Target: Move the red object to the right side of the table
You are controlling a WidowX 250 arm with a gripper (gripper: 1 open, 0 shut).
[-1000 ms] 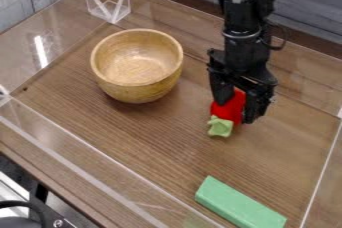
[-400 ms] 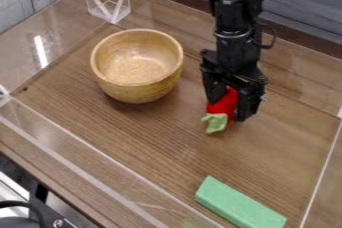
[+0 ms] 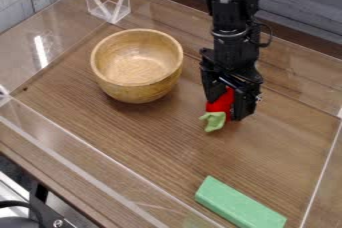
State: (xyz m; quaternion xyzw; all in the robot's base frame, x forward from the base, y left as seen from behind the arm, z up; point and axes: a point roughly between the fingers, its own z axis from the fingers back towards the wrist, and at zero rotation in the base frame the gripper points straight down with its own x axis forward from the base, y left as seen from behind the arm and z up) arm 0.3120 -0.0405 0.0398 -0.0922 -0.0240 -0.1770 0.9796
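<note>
Barely shifted since the earlier frame, one black hand (image 3: 225, 98) stands closed around one rounded red toy (image 3: 221, 103) with a light green cap, right of center on the counter (image 3: 140, 152). Nearest lies one flat green rectangular block (image 3: 241, 204); farther back, one round wooden bowl (image 3: 136, 65) on brown wood grain.

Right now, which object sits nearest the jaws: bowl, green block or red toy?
The red toy, leafy green cap toward the camera: it's right at the jaws, while bowl and green block lie well apart.
</note>
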